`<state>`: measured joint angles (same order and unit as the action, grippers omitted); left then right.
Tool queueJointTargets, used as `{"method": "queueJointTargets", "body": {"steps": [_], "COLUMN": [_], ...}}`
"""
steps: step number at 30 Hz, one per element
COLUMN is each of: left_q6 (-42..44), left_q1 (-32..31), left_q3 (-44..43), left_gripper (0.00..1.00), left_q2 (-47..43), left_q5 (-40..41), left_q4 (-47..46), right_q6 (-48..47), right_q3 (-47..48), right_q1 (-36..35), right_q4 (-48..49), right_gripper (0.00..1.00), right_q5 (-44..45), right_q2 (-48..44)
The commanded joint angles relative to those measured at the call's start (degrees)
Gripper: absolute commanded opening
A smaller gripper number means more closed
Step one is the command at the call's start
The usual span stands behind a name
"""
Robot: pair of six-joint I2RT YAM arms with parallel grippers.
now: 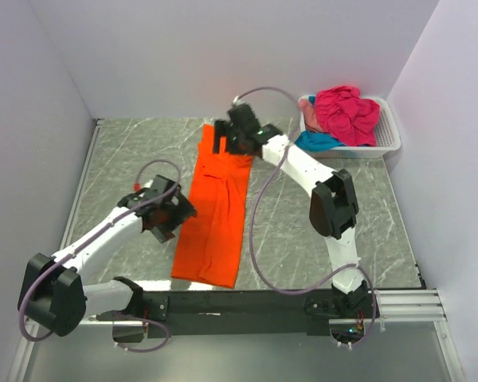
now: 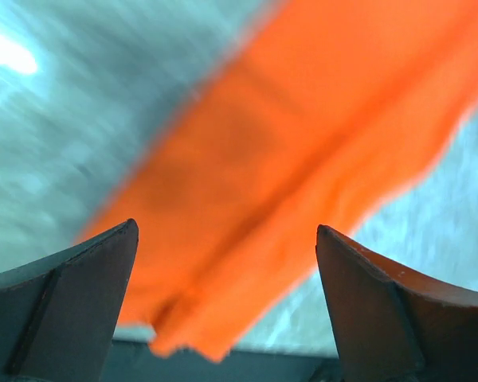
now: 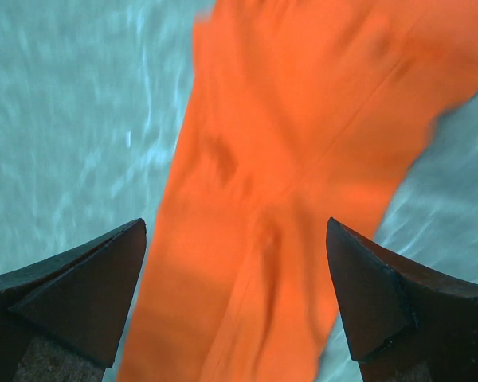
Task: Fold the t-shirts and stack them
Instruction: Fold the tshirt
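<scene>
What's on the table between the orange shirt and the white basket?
Nothing rests there: between orange shirt and basket the table is bare, only the right arm's white link crossing above, as the top view shows.

T-shirt [image 1: 215,211] lengthwise on table [image 1: 135,147] centre, basket [image 1: 388,131] of other t-shirts [image 1: 346,113] in far right corner

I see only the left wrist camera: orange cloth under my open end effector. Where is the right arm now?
Observer: The right end effector hovers open over the far end of the orange shirt.
Operator: Are more shirts waiting?
Observer: Yes, a magenta shirt and a teal shirt lie in the white basket at the far right corner.
Operator: How does the orange one lie?
Observer: As a long narrow strip, running far to near.
</scene>
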<state>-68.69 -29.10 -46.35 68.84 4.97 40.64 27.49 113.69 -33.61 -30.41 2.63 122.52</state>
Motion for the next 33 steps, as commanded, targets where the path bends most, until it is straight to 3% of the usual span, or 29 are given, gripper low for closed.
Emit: {"method": "queueJointTargets", "body": {"steps": [1, 7, 15, 22, 29, 32, 33], "left_q6": [5.40, 9.09, 11.47, 14.37, 13.40, 13.49, 13.49], "left_q1": [6.41, 10.73, 11.88, 11.88, 11.79, 11.61, 11.18], "left_q3": [2.49, 3.28, 5.13, 8.11, 18.20, 20.32, 20.85], "left_gripper": [0.99, 0.99, 0.99, 0.99, 1.00, 0.98, 0.93], "left_q2": [-0.90, 1.65, 1.12, 0.07, -4.50, -5.82, -6.86], "left_q5": [0.04, -1.28, -4.27, -8.83, -18.15, -21.05, -22.19], "left_q4": [-5.04, -6.19, -7.69, -6.63, -8.21, -7.77, -7.42], "right_q6": [3.45, 3.19, 7.14, 8.55, 3.81, 1.26, 0.56], "right_q3": [-4.53, 15.30, 17.35, 25.17, 26.76, 21.85, 18.45], "right_q1": [-1.99, -0.06, 4.42, 7.67, 9.00, 8.91, 8.82], "right_q4": [-2.73, -12.47, -9.67, -5.54, -1.05, 0.00, 0.26], "right_gripper": [1.00, 1.00, 1.00, 1.00, 1.00, 1.00, 1.00], "right_q5": [3.79, 2.65, -5.79, -12.73, -13.80, -14.41, -15.11], "right_q2": [1.75, 15.00, 21.52, 28.21, 24.36, 18.04, 14.62]}}
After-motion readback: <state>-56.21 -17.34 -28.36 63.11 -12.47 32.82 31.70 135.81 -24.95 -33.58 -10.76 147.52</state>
